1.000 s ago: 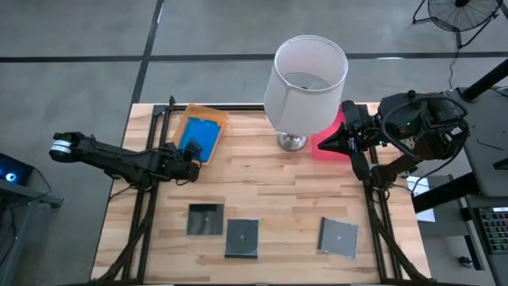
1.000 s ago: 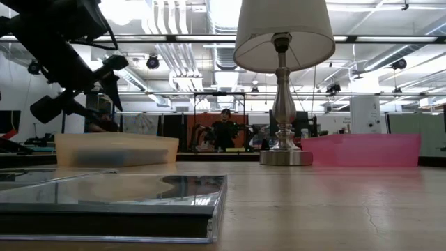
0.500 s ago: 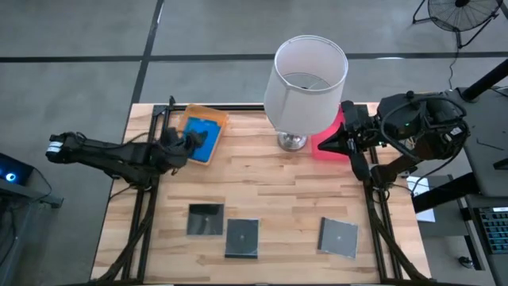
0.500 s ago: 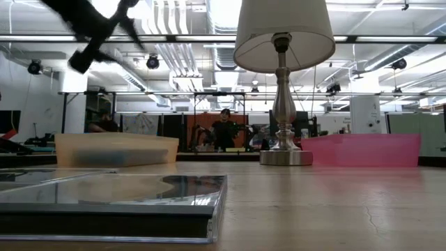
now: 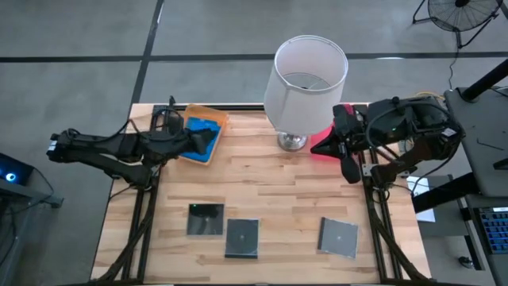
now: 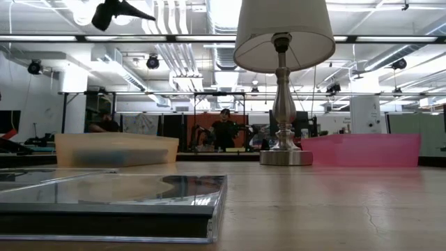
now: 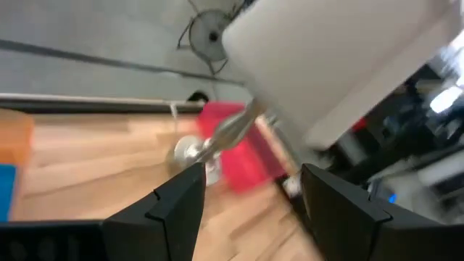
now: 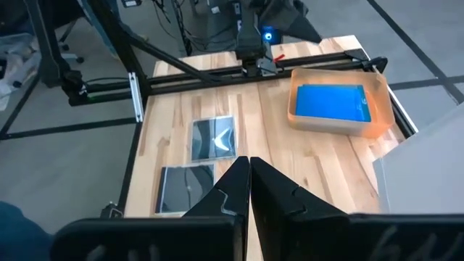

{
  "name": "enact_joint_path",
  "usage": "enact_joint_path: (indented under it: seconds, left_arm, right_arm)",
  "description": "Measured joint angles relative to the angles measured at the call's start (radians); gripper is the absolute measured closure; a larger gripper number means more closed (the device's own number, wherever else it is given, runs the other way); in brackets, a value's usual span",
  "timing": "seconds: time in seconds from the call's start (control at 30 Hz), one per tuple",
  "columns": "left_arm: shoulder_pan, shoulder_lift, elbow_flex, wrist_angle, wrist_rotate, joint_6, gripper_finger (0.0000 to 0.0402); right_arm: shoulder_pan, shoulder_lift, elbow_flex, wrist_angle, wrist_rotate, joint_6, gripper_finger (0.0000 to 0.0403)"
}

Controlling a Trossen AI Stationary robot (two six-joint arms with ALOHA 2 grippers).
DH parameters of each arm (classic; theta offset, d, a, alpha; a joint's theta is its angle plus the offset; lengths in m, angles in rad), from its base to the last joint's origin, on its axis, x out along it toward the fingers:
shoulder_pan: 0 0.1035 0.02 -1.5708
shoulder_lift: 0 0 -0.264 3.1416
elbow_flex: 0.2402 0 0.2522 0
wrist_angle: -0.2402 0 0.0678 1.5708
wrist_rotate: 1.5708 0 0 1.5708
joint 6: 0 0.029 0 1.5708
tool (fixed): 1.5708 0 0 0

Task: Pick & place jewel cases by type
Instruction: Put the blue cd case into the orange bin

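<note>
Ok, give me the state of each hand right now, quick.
Left hand: open, holding nothing, raised over the orange tray.
Right hand: closed, empty, beside the pink tray.

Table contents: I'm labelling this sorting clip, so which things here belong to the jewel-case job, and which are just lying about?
Job:
blue jewel case in the orange tray
three dark jewel cases
pink tray

Lying about:
lamp
fan beyond the table

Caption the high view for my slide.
Blue case in orange tray; three dark cases lie near the table's front edge.
</note>
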Motion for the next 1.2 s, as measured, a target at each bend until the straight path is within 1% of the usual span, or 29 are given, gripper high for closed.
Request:
enact_joint_path:
  seconds: [0.07, 0.17, 0.27, 0.37, 0.5, 0.53, 0.57, 0.63, 0.7, 0.83, 0.97, 1.1, 1.2]
  left_arm:
    - [0.002, 0.004, -0.022, -0.045, 0.008, -0.007, 0.0193]
    - [0.011, 0.015, -0.059, -0.113, 0.008, -0.094, 0.0194]
    - [0.014, 0.019, -0.093, -0.117, 0.008, -0.124, 0.0211]
    - [0.029, 0.018, -0.104, -0.144, -0.002, -0.116, 0.0262]
    - [0.088, 0.021, -0.105, -0.203, -0.011, -0.102, 0.0362]
    - [0.108, 0.021, -0.105, -0.209, -0.005, -0.087, 0.0381]
    - [0.131, 0.021, -0.105, -0.212, 0.011, -0.067, 0.0390]
    - [0.195, 0.027, -0.105, -0.215, 0.060, -0.012, 0.0396]
    - [0.270, 0.043, -0.105, -0.232, 0.135, 0.035, 0.0400]
    - [0.417, 0.095, -0.108, -0.243, 0.284, 0.108, 0.0401]
    - [0.529, 0.161, -0.109, -0.262, 0.429, 0.158, 0.0401]
    - [0.588, 0.237, -0.117, -0.269, 0.546, 0.199, 0.0401]
    - [0.596, 0.289, -0.117, -0.276, 0.592, 0.225, 0.0401]
  right_arm:
    - [0.000, 0.005, -0.007, 0.001, 0.000, 0.000, 0.0394]
    - [0.000, 0.019, -0.018, 0.024, 0.000, 0.000, 0.0394]
    - [0.000, 0.035, -0.020, 0.038, 0.000, 0.000, 0.0394]
    - [0.000, 0.046, -0.020, 0.048, 0.000, 0.000, 0.0394]
    - [0.000, 0.062, -0.020, 0.065, 0.000, 0.019, 0.0394]
    - [0.000, 0.065, -0.020, 0.069, 0.000, 0.027, 0.0394]
    - [0.000, 0.068, -0.020, 0.069, 0.000, 0.032, 0.0394]
    - [-0.002, 0.070, -0.020, 0.071, 0.000, 0.043, 0.0394]
    - [-0.008, 0.074, -0.020, 0.072, 0.000, 0.056, 0.0394]
    - [-0.021, 0.081, -0.020, 0.072, 0.000, 0.060, 0.0394]
    - [-0.033, 0.080, -0.020, 0.074, 0.000, 0.060, 0.0394]
    - [-0.040, 0.080, -0.020, 0.074, 0.000, 0.060, 0.0394]
    - [-0.040, 0.080, -0.020, 0.074, 0.000, 0.060, 0.0394]
